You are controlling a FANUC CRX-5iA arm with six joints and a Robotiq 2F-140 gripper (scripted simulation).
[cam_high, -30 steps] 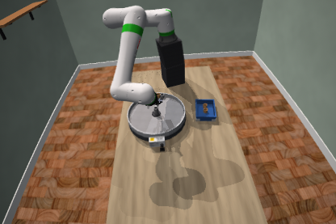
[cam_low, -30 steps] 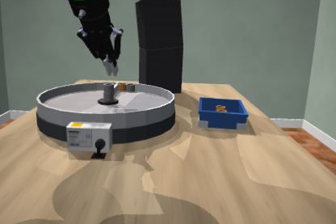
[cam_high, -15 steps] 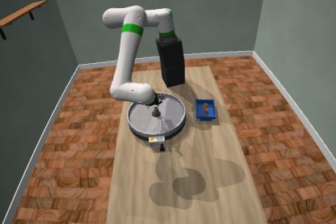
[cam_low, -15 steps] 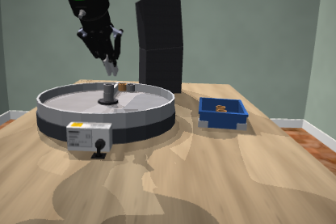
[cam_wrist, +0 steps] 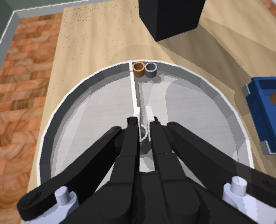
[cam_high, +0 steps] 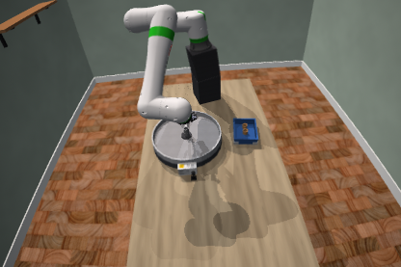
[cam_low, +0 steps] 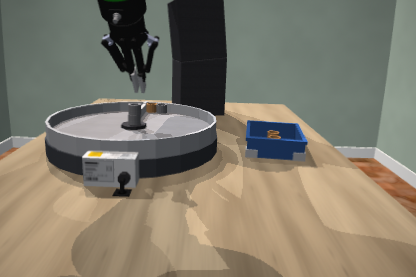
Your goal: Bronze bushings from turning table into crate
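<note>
arm: white with green bands, elbow raised high, forearm reaching down and to the near left | wrist: pointing straight down | gripper: black fingers drawn nearly together, nothing between them, hanging in air
</note>
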